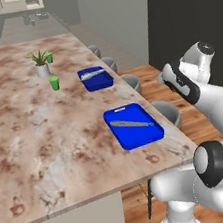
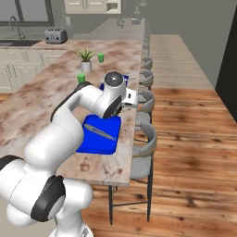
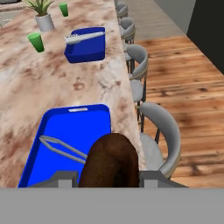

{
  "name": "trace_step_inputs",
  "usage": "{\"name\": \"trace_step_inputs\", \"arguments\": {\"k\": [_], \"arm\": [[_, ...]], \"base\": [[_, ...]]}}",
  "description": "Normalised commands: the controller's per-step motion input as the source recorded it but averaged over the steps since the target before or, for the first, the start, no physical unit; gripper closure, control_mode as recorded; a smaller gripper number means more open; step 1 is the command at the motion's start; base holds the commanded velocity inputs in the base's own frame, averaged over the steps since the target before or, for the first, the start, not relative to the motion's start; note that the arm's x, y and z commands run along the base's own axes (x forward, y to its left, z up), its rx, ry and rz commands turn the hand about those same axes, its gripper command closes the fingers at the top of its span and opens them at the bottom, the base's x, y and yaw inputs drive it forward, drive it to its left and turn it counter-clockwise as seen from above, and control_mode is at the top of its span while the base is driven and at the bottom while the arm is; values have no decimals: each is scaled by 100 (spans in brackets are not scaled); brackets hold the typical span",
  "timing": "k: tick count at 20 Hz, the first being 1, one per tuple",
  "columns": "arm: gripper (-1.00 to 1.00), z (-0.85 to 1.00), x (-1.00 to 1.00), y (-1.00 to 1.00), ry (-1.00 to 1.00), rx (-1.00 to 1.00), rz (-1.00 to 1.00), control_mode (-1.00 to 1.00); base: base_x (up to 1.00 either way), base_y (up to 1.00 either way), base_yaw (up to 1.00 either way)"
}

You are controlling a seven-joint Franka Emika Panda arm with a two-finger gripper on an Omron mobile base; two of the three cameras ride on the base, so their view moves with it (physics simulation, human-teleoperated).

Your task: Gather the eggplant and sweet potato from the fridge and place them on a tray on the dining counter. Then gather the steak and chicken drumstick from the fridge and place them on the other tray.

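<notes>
Sitting between the pincer (image 3: pixel 108 175) fingers, sweet potato (image 3: pixel 109 162), above blue tray (image 3: pixel 65 131)

I see a plank floor (image 2: pixel 185 139) of warm brown wood running along the surface's right side, towards 12 o'clock. Grey stools (image 2: pixel 144 152) on thin dark legs stand in a row along that edge, seats tucked partly under the slab. At 11 o'clock in the right base view, cream cabinets (image 2: pixel 18 69) carry a worktop with a silver toaster (image 2: pixel 55 35) and a tap (image 2: pixel 15 25) under a dark window (image 2: pixel 25 10). Upper cabinets (image 2: pixel 90 5) hang at 12 o'clock. A pale grey wall (image 1: pixel 112 17) closes the far side. The light is even and soft.
</notes>
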Motion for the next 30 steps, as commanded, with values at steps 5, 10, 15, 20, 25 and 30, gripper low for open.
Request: {"name": "trace_step_inputs", "arguments": {"k": [5, 10, 15, 20, 25, 30], "arm": [[100, 0, 0, 0, 0, 0, 0, 100], [100, -2, 2, 3, 2, -1, 0, -100], [100, -2, 24, 46, 9, -4, 0, -100], [100, -4, 23, 65, 14, -1, -1, -100], [100, -23, -10, 44, 11, 0, 0, -100], [100, -27, -42, 33, 5, 0, 0, -100]], "base": [[0, 0, 0], [0, 0, 0], [0, 0, 0], [0, 0, 0], [0, 0, 0], [0, 0, 0]]}}
